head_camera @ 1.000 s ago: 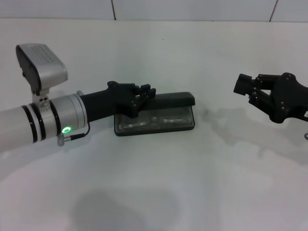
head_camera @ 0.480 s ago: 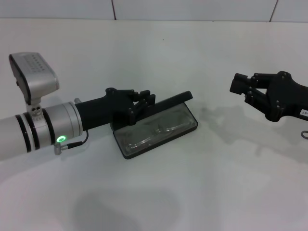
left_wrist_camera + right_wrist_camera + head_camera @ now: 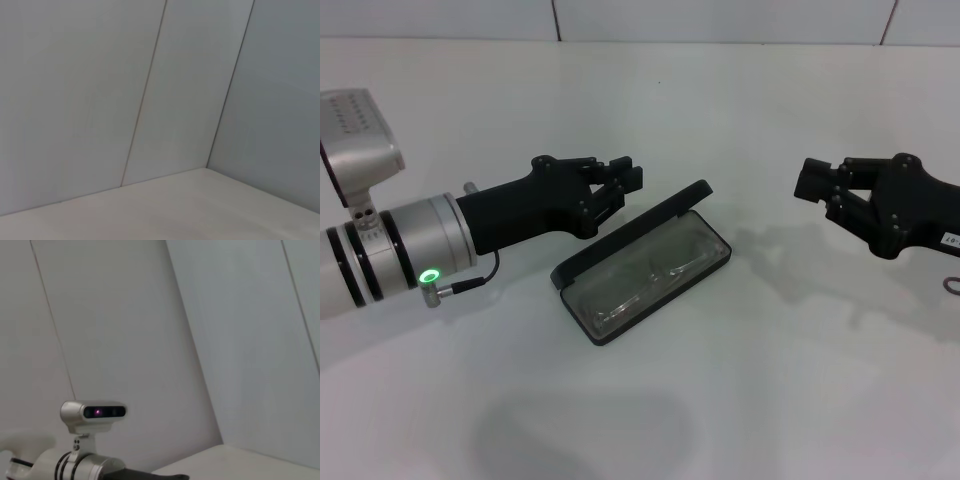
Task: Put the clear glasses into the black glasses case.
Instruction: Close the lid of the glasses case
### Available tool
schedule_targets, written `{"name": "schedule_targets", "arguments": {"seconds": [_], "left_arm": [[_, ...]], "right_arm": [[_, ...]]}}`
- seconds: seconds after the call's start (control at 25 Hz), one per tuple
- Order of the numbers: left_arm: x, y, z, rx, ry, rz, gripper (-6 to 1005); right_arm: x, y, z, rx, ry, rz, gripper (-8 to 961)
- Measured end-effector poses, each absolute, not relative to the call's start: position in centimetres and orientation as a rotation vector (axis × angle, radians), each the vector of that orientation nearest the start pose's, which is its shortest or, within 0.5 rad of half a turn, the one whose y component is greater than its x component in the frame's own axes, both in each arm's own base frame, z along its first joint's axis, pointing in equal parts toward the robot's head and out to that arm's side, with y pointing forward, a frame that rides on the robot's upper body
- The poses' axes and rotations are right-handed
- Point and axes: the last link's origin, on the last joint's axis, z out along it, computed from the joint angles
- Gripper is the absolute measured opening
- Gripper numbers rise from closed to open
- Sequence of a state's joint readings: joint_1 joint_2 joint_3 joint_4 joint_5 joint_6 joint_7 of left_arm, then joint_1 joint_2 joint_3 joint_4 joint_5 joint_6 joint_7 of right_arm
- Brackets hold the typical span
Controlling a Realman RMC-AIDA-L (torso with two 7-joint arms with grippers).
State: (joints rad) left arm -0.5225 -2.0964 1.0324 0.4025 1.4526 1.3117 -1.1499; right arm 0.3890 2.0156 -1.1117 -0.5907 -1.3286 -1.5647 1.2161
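The black glasses case [image 3: 582, 308] lies open at the table's middle, turned diagonally, its lid [image 3: 630, 228] tilted up along the far side. Inside it, on the lining, rest the clear glasses [image 3: 655, 272]. My left gripper [image 3: 626, 178] hovers just beyond the lid's left part, fingers together, holding nothing and apart from the lid. At the right my right gripper [image 3: 812, 180] hangs shut and empty, well away from the case. The right wrist view shows part of the left arm with its wrist camera [image 3: 94, 412], before wall and table; the left wrist view shows wall and table.
The white table [image 3: 720, 400] ends at a tiled wall [image 3: 720, 20] at the back. A thin cable [image 3: 480, 282] hangs under the left wrist.
The case has swung from square-on to diagonal, its right end going farther away. The left gripper has drawn back left and up off the lid. The right gripper shifted slightly left.
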Motion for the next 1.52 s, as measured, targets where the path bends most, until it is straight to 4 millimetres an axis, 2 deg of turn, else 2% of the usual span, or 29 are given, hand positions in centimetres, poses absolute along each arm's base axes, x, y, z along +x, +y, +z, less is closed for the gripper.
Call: {"name": "schedule_targets", "arguments": {"seconds": [0.36,1.52], "left_arm": [[-24.5,33.2,-5.7,-2.572,-0.639,-0.905,157],[-25.2,31.8,-7.9,-2.644,-0.72,-0.836,156]], "right_arm": [[24.6,30.5,0.0,-2.622,0.469,1.101,153],[24.3,30.6,-0.4,-2.638,0.466,1.093,159]]}}
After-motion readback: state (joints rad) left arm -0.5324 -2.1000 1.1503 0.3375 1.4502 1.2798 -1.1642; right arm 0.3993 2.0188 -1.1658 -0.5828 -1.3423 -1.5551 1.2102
